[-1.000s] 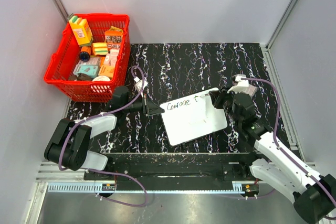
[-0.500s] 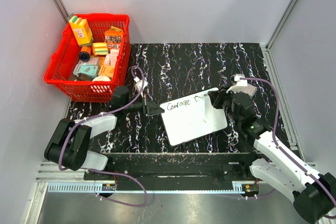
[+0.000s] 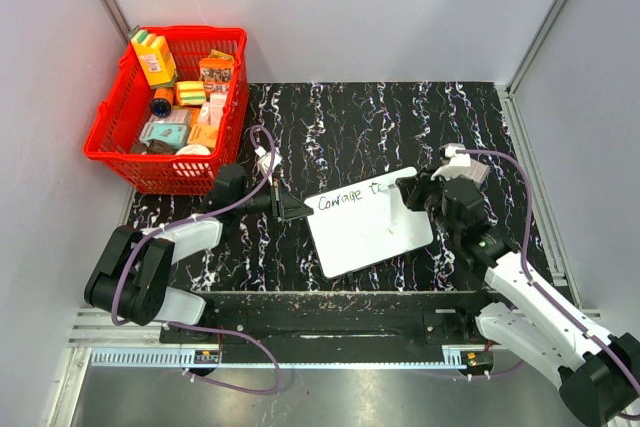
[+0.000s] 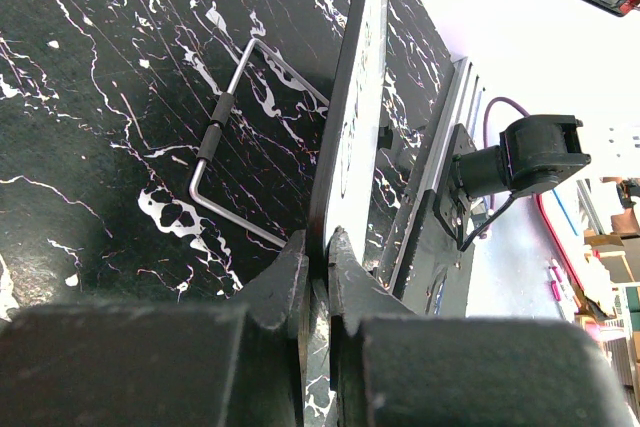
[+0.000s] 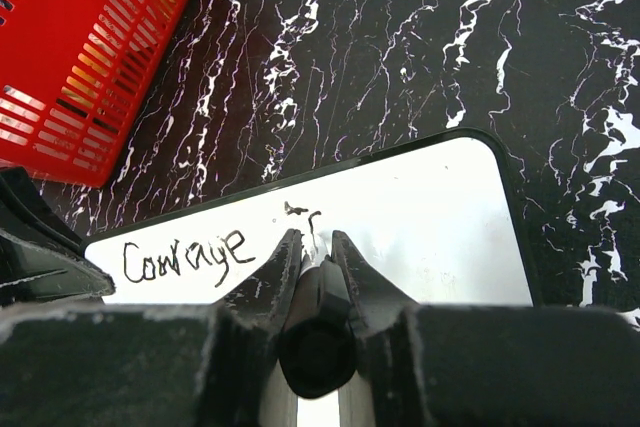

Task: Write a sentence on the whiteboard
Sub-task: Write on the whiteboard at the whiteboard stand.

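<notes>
Risk, I judge: whiteboard (image 3: 372, 239), centre frame, pinched by left gripper (image 4: 318, 249), slips under marker (image 5: 318, 345) clamped in right gripper (image 5: 316, 240), smearing sentence (image 5: 185, 255).

Two robot arms of matching build. The left arm (image 3: 135, 272) has bulky, rounded black joint housings with a smooth white shell on the link between them. The right arm (image 3: 535, 299) has longer glossy white shells, again joined by black housings. A thin purple cable (image 3: 526, 212) trails along each arm in loose loops. A small white camera block (image 3: 459, 158) sits by each wrist. The left gripper (image 3: 298, 210) and right gripper (image 3: 402, 186) are matte black. Seen up close from the wrists, the fingers (image 4: 288, 275) are black wedges that taper to narrow tips, with chunky square-edged black bodies behind them. Both pairs look alike.
</notes>
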